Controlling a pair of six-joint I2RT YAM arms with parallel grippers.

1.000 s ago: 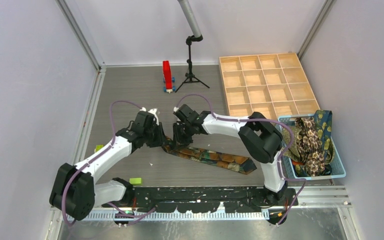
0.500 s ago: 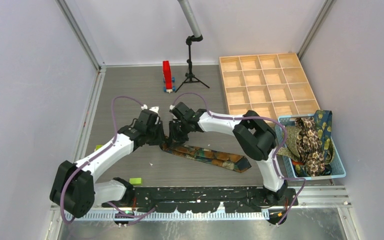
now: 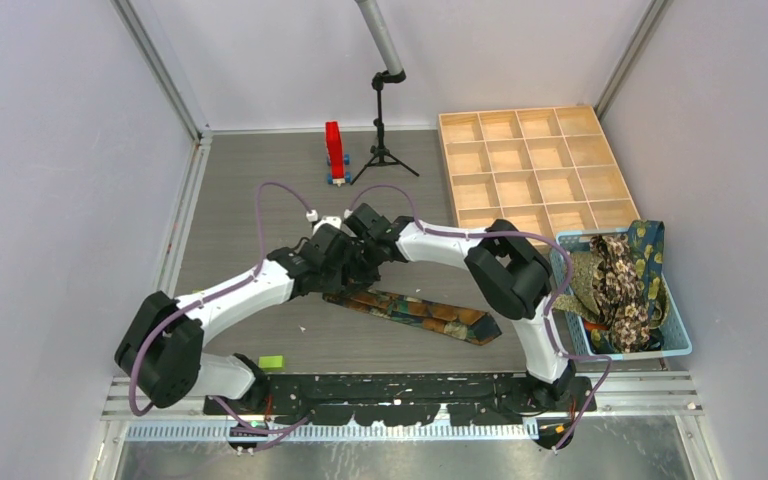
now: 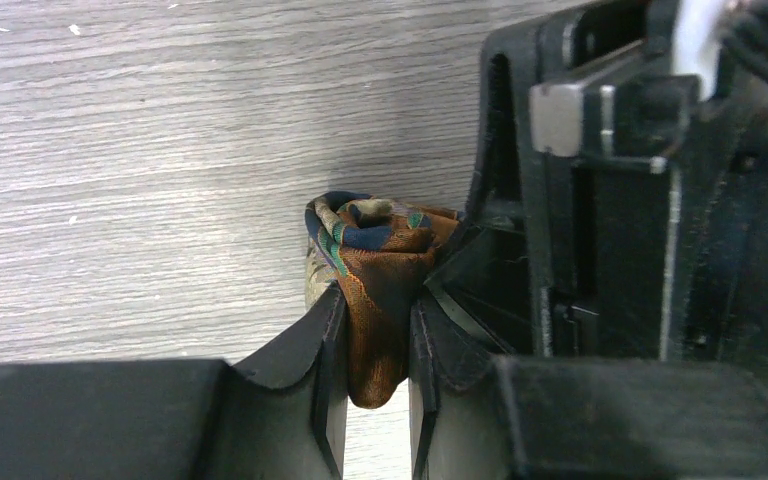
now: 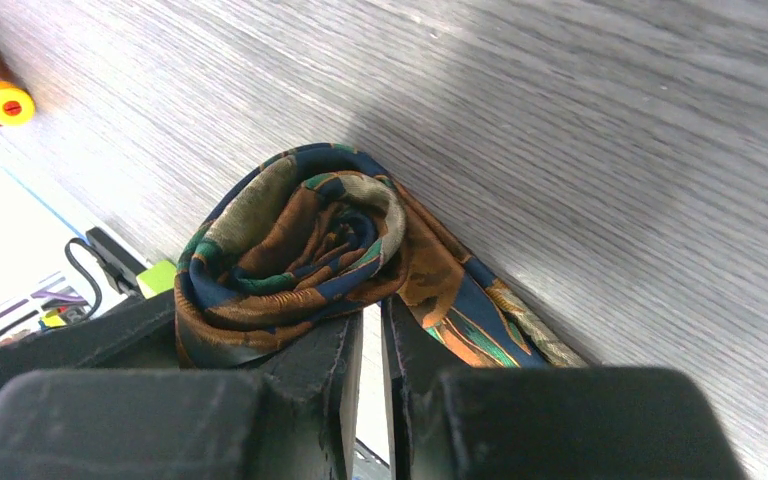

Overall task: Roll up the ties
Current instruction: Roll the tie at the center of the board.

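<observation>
One tie (image 3: 430, 315), navy with orange, brown and teal pattern, lies flat across the table's middle, its left end wound into a small roll (image 5: 290, 245). My left gripper (image 3: 345, 265) is shut on the roll's fabric (image 4: 380, 300), pinching it between both fingers. My right gripper (image 3: 362, 258) sits right against the left one, its fingers nearly closed with tie fabric at their tips (image 5: 372, 315); the roll rests on the left finger and the loose strip (image 5: 470, 310) runs off over the right finger. More patterned ties (image 3: 620, 280) are piled in the basket.
A light blue basket (image 3: 672, 340) stands at the right edge. A wooden compartment tray (image 3: 535, 170) is at the back right. A red block (image 3: 334, 152) and a black tripod stand (image 3: 382, 140) stand at the back. A green piece (image 3: 271, 362) lies near the front rail.
My left gripper has turned, up against the right gripper, and still clamps the roll. The tie's flat part slid a little to the left.
</observation>
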